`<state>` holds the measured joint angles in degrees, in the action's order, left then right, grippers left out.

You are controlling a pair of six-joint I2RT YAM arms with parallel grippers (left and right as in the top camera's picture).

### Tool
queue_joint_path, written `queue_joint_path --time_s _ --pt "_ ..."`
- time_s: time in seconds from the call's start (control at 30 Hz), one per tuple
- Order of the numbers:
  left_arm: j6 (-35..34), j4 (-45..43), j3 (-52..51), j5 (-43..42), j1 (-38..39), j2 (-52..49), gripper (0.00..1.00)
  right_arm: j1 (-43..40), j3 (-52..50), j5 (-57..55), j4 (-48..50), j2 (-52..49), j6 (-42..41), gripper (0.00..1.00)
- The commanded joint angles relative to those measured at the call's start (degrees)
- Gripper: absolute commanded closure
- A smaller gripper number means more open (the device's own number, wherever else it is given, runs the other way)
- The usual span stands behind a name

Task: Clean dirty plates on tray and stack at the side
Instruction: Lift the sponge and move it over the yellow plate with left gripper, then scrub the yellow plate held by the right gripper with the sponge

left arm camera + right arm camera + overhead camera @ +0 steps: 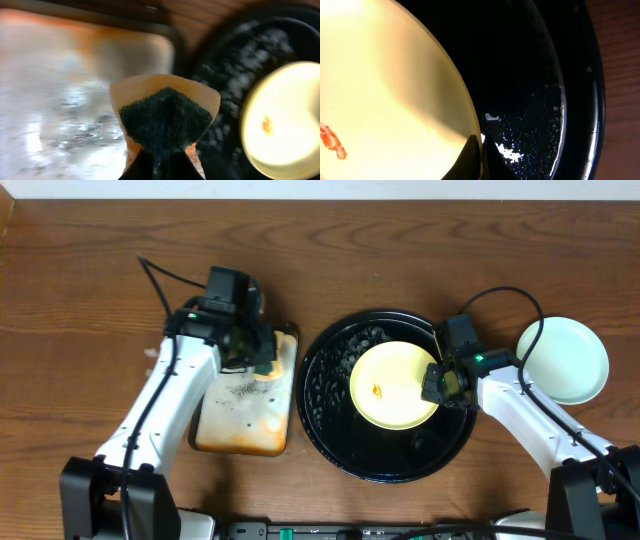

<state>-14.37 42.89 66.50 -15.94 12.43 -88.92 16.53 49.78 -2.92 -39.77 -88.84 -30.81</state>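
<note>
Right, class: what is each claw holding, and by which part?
The left claw pinches a sponge at one end; the right claw grips the yellow plate by its rim.

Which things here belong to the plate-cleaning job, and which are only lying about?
Job: yellow plate, black tray, mint-green plate at the side, sponge.
Lying about: orange-stained rectangular tray, black cable.

Pale yellow round plate (393, 385) with an orange speck, glossy black round tray (325, 415) flecked white, mint-green round plate (570, 365), dark-green-faced orange sponge (165, 117), brown wood-grain bench (80, 280).
</note>
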Motion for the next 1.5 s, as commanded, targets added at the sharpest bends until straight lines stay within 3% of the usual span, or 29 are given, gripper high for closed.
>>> queue_joint_path --time_s 0.0,0.33,0.5,0.67,1.0,1.47 --pt "-2.12 -1.77 0.72 -3.76 3.96 0.2 0.92 -0.37 0.85 -1.55 -0.07 0.76 0.9 0.99" --pt "-14.58 -12.22 0.72 -4.44 17.25 -2.4 0.92 -0.37 0.85 -1.53 -0.09 0.76 0.87 0.99" --pt "-24.3 -17.7 0.72 -4.85 23.54 -7.3 0.93 -0.37 0.85 -1.51 -0.13 0.76 0.87 0.99" --pt "-30.56 -22.25 0.72 -9.66 26.8 -12.15 0.93 -0.37 0.85 -1.53 -0.13 0.76 0.87 0.99" --pt "-32.46 -28.85 0.72 -13.2 28.26 -19.15 0.93 -0.33 0.85 -1.29 -0.13 0.76 0.87 0.99" --pt "-30.67 -27.39 0.72 -12.33 27.85 -29.77 0.93 -0.33 0.85 -1.11 -0.33 0.76 0.85 0.99"
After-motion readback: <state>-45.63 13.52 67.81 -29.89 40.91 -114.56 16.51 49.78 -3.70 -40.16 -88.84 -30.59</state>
